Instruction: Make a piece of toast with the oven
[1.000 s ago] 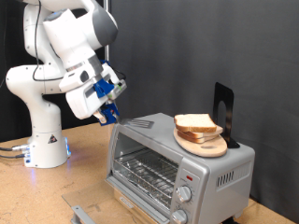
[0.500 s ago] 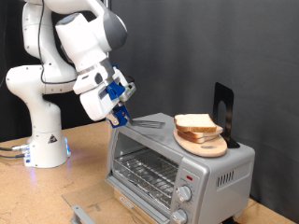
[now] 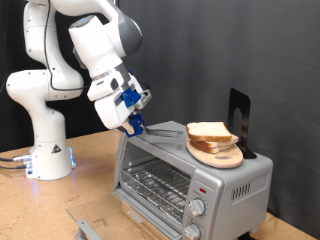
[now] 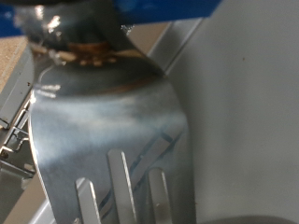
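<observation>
My gripper [image 3: 135, 124] is shut on the handle of a metal slotted spatula [image 3: 163, 130], whose blade reaches out low over the top of the silver toaster oven [image 3: 235, 185]. The blade's tip is a short way to the exterior view's left of the bread. The piece of toast [image 3: 208, 130] lies on top of a second slice on a round wooden plate [image 3: 224, 159] on the oven's roof. In the wrist view the spatula [image 4: 112, 103] fills the left and middle of the frame and the blue fingers show along the top edge. The oven's front shows its wire rack [image 3: 155, 184].
A black upright stand [image 3: 238, 112] rises behind the plate on the oven. Two knobs [image 3: 198, 209] sit on the oven's panel. The robot's white base [image 3: 45, 150] stands on the wooden table at the exterior view's left. A grey flat piece [image 3: 85, 224] lies before the oven.
The arm has swung to the exterior view's right with the spatula, bringing its blade further over the oven's top and closer to the bread. Bread and plate have not moved.
</observation>
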You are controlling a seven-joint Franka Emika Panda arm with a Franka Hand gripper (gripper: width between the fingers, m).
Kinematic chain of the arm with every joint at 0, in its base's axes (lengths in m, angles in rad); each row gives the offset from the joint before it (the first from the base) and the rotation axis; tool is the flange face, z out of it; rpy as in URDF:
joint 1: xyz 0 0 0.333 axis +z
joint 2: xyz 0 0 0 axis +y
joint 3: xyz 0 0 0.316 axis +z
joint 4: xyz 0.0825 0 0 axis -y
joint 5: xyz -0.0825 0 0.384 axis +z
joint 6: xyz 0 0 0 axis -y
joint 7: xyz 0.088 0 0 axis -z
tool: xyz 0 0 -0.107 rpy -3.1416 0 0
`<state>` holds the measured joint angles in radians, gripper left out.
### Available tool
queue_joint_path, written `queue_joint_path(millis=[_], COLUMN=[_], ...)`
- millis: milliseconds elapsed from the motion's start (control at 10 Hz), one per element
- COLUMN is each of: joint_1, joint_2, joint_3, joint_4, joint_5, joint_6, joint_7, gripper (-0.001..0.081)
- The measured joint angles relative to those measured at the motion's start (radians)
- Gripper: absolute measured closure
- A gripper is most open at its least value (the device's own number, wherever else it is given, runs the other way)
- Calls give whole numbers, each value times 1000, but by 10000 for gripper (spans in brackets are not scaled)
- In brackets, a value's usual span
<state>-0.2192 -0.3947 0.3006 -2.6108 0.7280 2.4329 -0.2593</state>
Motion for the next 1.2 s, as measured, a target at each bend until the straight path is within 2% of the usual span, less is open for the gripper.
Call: queue_joint_path(millis=[400, 900, 1200], joint_1=[2, 19, 24], joint_2=[16, 19, 17], joint_3=[26, 30, 29], joint_4=[5, 7, 6], joint_5=[24, 57, 122], joint_6=[21, 24, 71], joint_7=[7, -9, -67], gripper=[475, 475, 475])
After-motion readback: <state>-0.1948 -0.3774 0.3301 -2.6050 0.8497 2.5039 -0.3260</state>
